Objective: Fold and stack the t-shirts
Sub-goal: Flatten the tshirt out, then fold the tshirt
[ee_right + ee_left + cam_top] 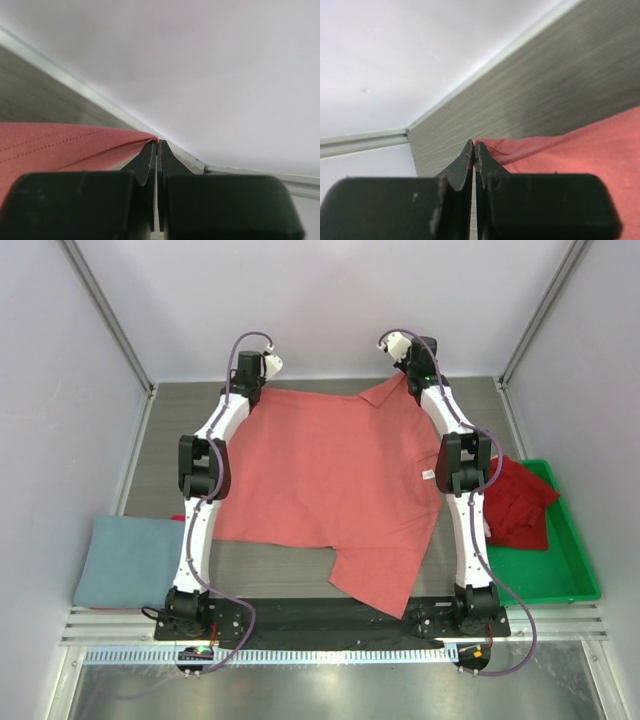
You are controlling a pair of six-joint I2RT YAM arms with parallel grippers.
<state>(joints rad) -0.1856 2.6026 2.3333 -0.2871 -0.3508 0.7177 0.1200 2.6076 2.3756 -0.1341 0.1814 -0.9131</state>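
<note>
A salmon-red t-shirt [335, 475] lies spread over the middle of the table, one sleeve hanging toward the near edge. My left gripper [262, 383] is shut on its far left corner; in the left wrist view the hem [520, 150] is pinched at the tips of that gripper [474, 145]. My right gripper [405, 378] is shut on the far right corner, and the cloth's edge [75, 140] runs into the closed tips of this gripper [157, 143]. A dusty grey-blue t-shirt [130, 560] lies folded at the near left. A darker red t-shirt [515, 502] sits crumpled in the tray.
A green plastic tray [575, 560] stands at the right, beside the right arm. White walls close off the back and both sides, and both grippers are close to the back wall. A black base plate [330, 618] runs along the near edge.
</note>
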